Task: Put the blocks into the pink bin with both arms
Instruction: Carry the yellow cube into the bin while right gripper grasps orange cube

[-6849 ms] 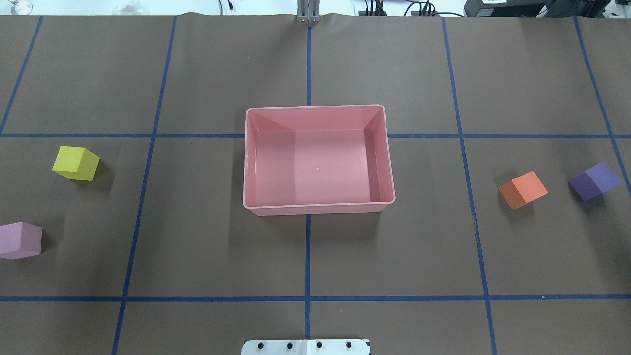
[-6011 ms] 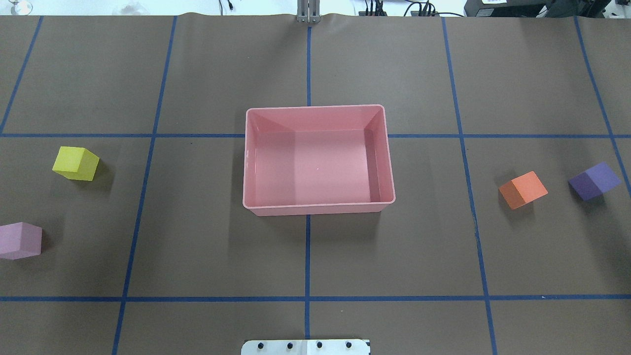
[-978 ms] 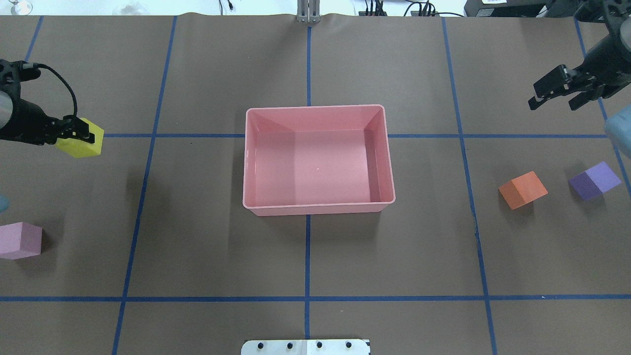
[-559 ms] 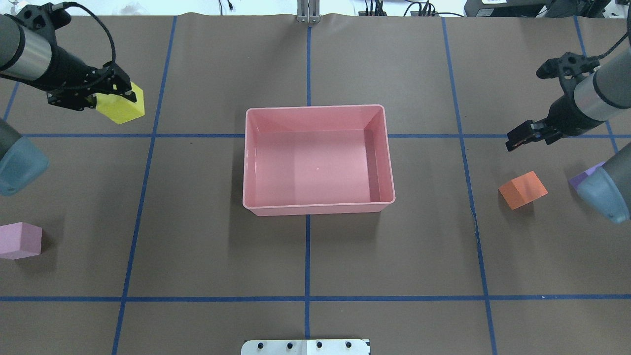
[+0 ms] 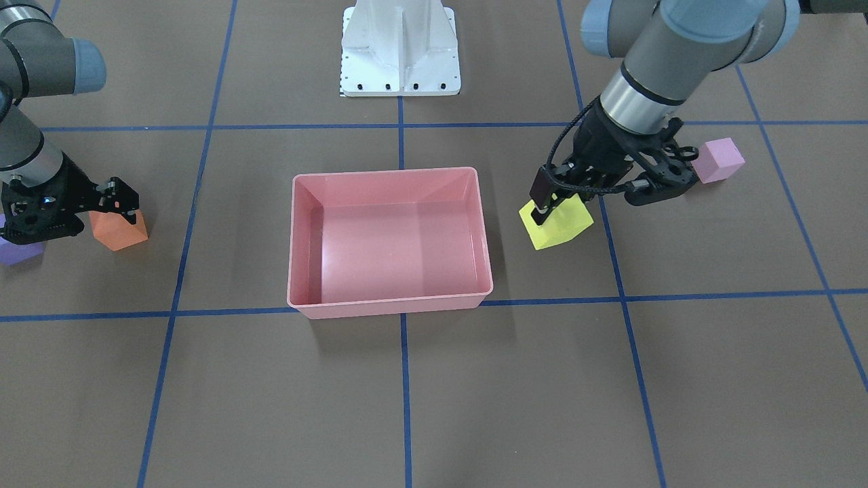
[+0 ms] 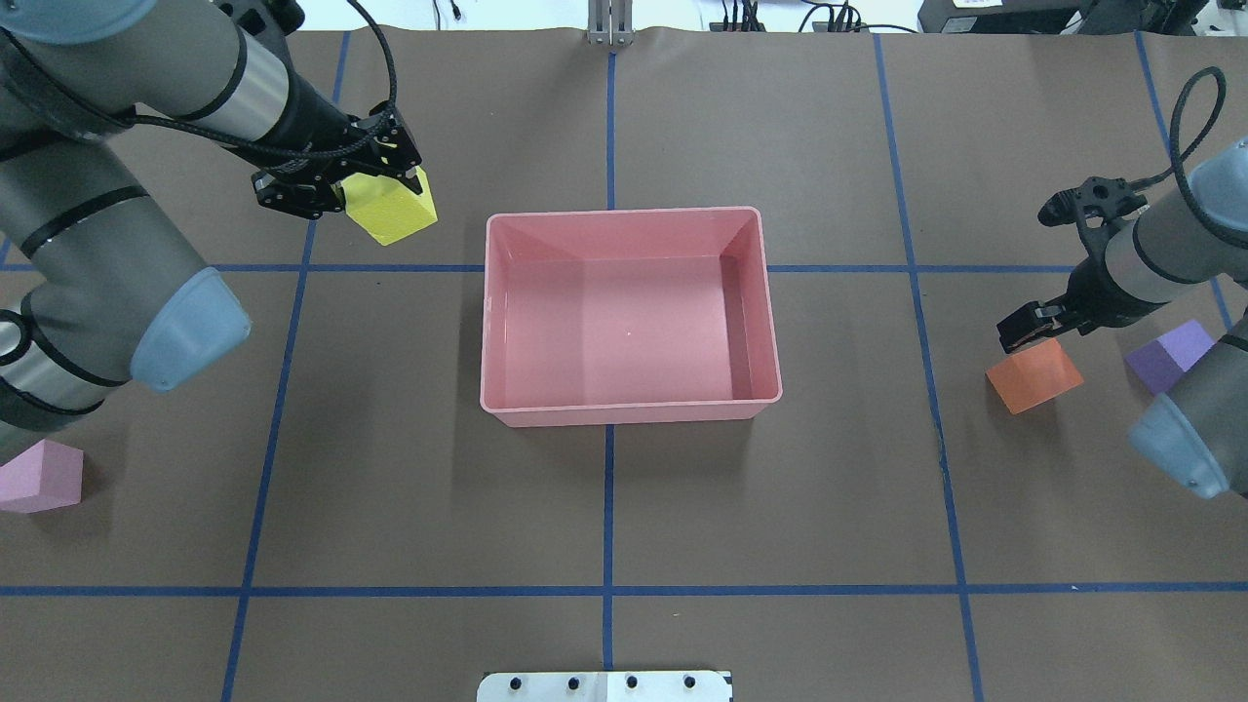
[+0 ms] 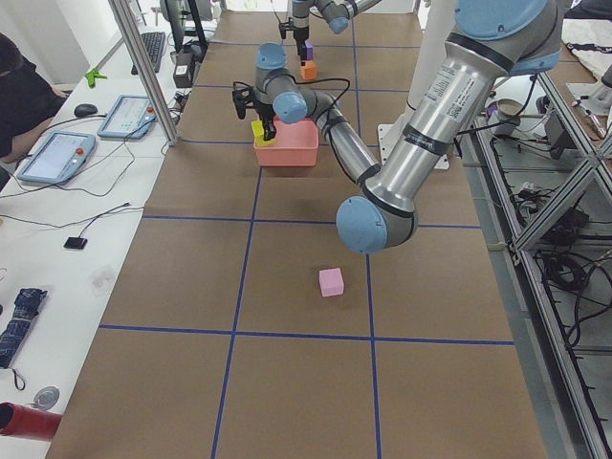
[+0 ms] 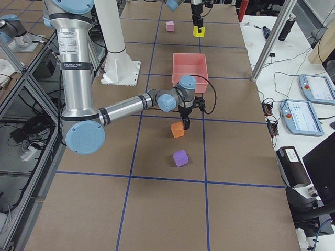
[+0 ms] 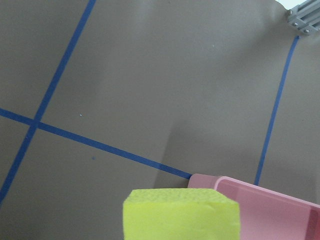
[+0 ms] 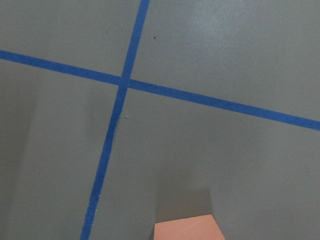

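My left gripper (image 6: 366, 193) is shut on the yellow block (image 6: 392, 211) and holds it above the table, just left of the far-left corner of the pink bin (image 6: 624, 211). The block fills the bottom of the left wrist view (image 9: 182, 217), with the bin's corner (image 9: 260, 205) beside it. My right gripper (image 5: 81, 213) is open and sits low over the orange block (image 5: 121, 232), its fingers still above it. The orange block's top edge shows in the right wrist view (image 10: 189, 227). The purple block (image 6: 1170, 353) lies right of the orange one. The light pink block (image 6: 39, 478) lies at the near left. The bin holds nothing.
The white pedestal base (image 5: 400, 47) stands at the robot's side of the table. Blue tape lines (image 6: 608, 487) divide the brown table cover into squares. Cables and equipment (image 6: 829, 15) lie past the table's far edge.
My left gripper has carried the yellow block to the right, close to the bin's far-left corner. My right gripper has come down and inward over the orange block.
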Controlling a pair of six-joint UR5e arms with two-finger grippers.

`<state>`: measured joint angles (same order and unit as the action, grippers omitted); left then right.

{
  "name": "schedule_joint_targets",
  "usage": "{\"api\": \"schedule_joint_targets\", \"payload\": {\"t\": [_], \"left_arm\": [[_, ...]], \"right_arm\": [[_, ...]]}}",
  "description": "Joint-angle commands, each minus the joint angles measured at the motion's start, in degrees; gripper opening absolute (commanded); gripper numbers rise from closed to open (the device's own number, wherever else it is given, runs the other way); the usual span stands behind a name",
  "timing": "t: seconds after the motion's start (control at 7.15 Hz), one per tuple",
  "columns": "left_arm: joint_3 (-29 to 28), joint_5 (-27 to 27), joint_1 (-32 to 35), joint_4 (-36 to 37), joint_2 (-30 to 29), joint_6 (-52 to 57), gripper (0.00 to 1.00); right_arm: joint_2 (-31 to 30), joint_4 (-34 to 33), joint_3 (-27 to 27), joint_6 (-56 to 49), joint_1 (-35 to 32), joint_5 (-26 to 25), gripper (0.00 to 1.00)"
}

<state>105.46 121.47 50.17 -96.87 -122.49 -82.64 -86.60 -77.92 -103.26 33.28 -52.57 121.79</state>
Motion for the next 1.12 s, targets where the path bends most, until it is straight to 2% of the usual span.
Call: {"api": "schedule_joint_targets", "payload": {"t": [0.0, 0.42, 0.56, 0.7, 0.84, 0.98], "left_arm": [[-0.5, -1.2, -2.0, 0.4, -2.0, -1.5, 0.0], [-2.5, -3.5, -5.3, 0.4, -6.4, -6.5, 0.0], [-5.0, -6.9, -7.8, 0.4, -9.8, -8.9, 0.0], [-7.9, -12.5, -12.4, 0.2, -11.9, -10.8, 0.0], [-9.3, -14.2, -14.2, 0.2, -13.1, -11.1, 0.0], [-9.7, -14.3, -15.9, 0.2, -13.3, -12.4, 0.0]], "right_arm": [[0.0, 0.1, 2.1, 0.1, 1.9, -0.1, 1.0], [-0.1, 0.1, 4.1, 0.0, 2.7, 0.0, 1.0], [-0.1, 0.1, 4.1, 0.0, 2.7, 0.0, 1.0], [-0.1, 0.1, 4.2, 0.0, 2.7, 0.0, 1.0], [-0.1, 0.1, 4.2, 0.2, 2.6, 0.0, 0.88], [0.0, 0.1, 4.1, 0.3, 2.6, 0.0, 0.83]]}}
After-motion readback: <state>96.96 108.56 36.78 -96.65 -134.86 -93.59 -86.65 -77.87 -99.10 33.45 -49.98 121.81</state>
